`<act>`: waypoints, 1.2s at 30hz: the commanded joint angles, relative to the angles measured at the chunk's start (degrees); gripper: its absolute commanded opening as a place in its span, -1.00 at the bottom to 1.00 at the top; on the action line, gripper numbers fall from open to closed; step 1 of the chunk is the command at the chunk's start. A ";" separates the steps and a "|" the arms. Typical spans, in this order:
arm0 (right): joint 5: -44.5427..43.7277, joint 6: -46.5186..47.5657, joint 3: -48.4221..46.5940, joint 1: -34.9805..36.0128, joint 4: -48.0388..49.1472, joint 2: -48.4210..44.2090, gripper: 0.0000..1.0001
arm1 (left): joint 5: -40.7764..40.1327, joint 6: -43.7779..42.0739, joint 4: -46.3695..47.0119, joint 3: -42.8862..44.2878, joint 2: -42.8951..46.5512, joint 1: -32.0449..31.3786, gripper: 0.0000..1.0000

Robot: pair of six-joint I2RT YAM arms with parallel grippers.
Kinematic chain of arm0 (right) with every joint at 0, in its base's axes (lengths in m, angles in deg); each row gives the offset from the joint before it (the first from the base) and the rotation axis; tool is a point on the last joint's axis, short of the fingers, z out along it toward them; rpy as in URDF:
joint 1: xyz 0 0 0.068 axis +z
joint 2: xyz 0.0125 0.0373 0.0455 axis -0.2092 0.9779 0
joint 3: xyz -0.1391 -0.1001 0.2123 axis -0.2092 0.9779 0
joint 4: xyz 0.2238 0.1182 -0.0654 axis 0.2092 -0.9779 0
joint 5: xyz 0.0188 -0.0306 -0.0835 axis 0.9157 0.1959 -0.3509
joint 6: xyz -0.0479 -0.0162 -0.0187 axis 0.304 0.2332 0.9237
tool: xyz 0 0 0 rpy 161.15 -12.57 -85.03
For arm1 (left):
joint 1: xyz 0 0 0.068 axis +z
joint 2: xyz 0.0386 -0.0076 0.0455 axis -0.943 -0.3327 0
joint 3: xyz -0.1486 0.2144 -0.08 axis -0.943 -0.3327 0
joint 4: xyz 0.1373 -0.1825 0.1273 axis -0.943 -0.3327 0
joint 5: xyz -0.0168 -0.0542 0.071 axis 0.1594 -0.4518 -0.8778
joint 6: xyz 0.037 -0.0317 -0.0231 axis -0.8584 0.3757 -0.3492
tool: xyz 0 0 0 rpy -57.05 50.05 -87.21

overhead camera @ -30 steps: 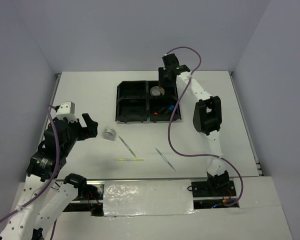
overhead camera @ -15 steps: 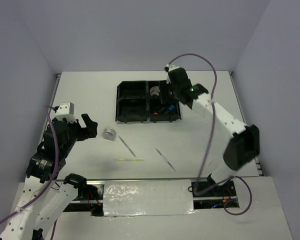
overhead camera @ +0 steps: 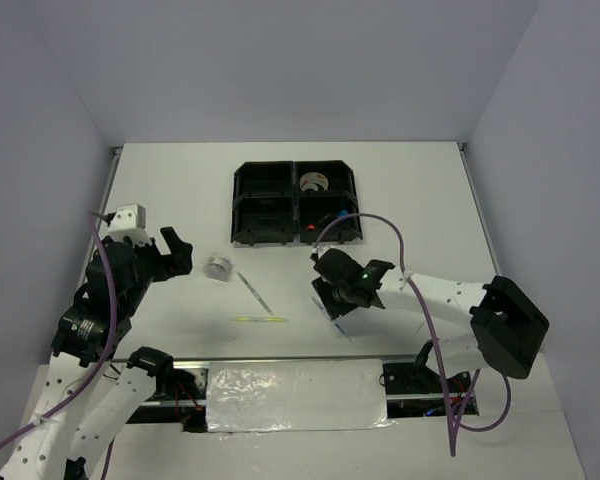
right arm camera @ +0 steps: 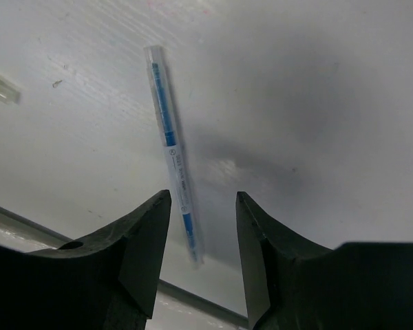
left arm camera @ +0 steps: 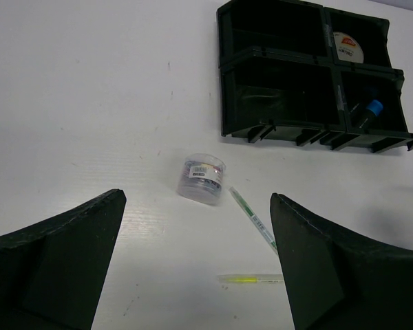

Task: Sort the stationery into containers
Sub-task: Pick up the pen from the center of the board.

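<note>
- The yellow-green stick (overhead camera: 260, 320) lies loose on the table (overhead camera: 160, 180) nearest the arm bases, so it has not been sorted.
- Just to its right lies a thin pen with blue markings (right arm camera: 171, 144), also flat on the table. The right gripper (overhead camera: 332, 296) hangs low over it with its fingers (right arm camera: 143, 247) apart and nothing between them. In the wrist view the pen's near end lies in the gap, closer to the left-hand finger and not touching either one. This looks like the approach to a pickup, with the grip not yet made.
- A little farther out, a second thin pen (overhead camera: 253, 291) with green markings lies at a slant, left of the right gripper.
- Just beyond its far end sits a small round clear tub, standing alone on the table.
- The left gripper (overhead camera: 178, 252) is beside that tub, to its left. Its fingers (left arm camera: 62, 265) are spread wide and empty, with the tub ahead of them and untouched.
- Farthest out is the black tray (overhead camera: 242, 205) with four compartments.
  - The near right compartment holds highlighters, one with a blue cap (left arm camera: 373, 107).
  - The far right compartment holds a tape roll (left arm camera: 346, 47).
  - The two left compartments look empty, though their floors are dark.
- By my judgement the task is partly done. Some things are in the tray, and four are left on the table: the stick, the two pens and the round tub.
</note>
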 commanded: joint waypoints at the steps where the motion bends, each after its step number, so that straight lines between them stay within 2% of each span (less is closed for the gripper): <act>1: -0.70 -2.00 0.59 1.90 4.60 1.38 0.00 | -1.12 -0.08 1.03 0.42 0.11 -0.10 0.99; 10: 0.17 -3.23 1.30 4.10 5.74 4.37 -0.02 | -0.94 -0.08 1.12 0.33 -0.42 -0.19 0.99; 14: -1.23 -3.14 -0.63 4.45 4.25 9.81 -0.09 | -0.77 -0.17 1.21 0.33 -0.42 -0.27 0.99; 16: -1.23 -2.88 -1.51 4.45 3.63 11.49 -0.18 | -0.77 -0.17 1.21 0.33 -0.33 -0.27 0.99; 17: -1.32 -2.79 -2.38 4.71 3.28 12.28 -0.38 | -0.77 -0.17 1.12 0.33 -0.24 -0.27 0.99; 19: -0.71 -2.09 -3.18 5.15 2.76 14.13 -0.64 | -0.94 -0.08 1.03 0.33 -0.15 -0.36 0.99; 20: -0.53 -1.83 -3.97 5.42 2.66 14.31 -1.00 | -0.94 -0.08 1.12 0.25 0.02 -0.45 0.99; 22: 0.26 -0.69 -5.11 6.29 2.40 13.26 -1.00 | -0.77 -0.17 1.21 0.25 0.11 -0.45 0.99; 26: 0.09 4.14 -12.83 6.04 -0.14 9.65 -1.00 | -0.50 -0.26 1.21 0.25 0.11 -0.45 0.99; 29: -0.36 15.00 -20.83 5.42 -1.38 10.08 -1.00 | -0.59 -0.17 1.30 0.25 0.37 -0.54 0.99; 30: 1.39 17.57 -23.11 5.16 -1.90 12.00 -1.00 | -0.59 -0.17 1.30 0.16 0.55 -0.54 0.99; 31: 2.01 24.30 -27.75 4.81 -2.69 13.33 -1.00 | -0.50 -0.17 1.39 0.16 0.72 -0.54 0.99; 36: 3.77 38.06 -43.67 1.48 -5.23 24.22 -1.00 | -0.50 -0.34 1.47 0.07 0.99 -0.54 0.99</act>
